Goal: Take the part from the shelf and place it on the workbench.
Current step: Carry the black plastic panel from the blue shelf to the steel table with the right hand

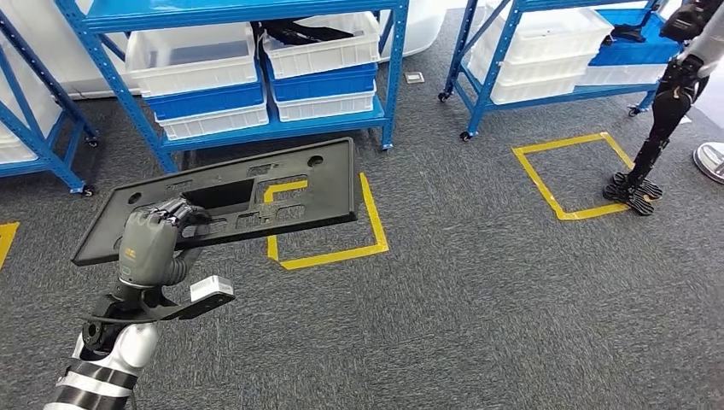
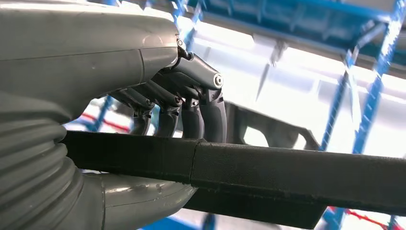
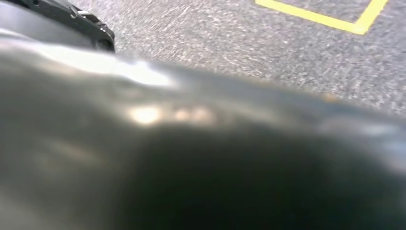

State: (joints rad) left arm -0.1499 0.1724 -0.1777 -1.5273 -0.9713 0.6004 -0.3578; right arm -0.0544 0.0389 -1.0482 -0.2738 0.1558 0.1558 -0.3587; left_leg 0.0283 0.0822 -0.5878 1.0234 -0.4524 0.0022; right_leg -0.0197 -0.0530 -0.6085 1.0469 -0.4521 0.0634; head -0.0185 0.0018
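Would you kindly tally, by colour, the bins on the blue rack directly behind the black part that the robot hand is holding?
White bins: 4
Blue bins: 2
Total: 6

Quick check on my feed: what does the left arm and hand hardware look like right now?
The left hand has a grey shell with small yellow lettering on its back, dark jointed fingers with silver pivot pins, and a grey ribbed wrist cover. Below it sit a black bracket carrying a small silver block, then a silver forearm with black bands.
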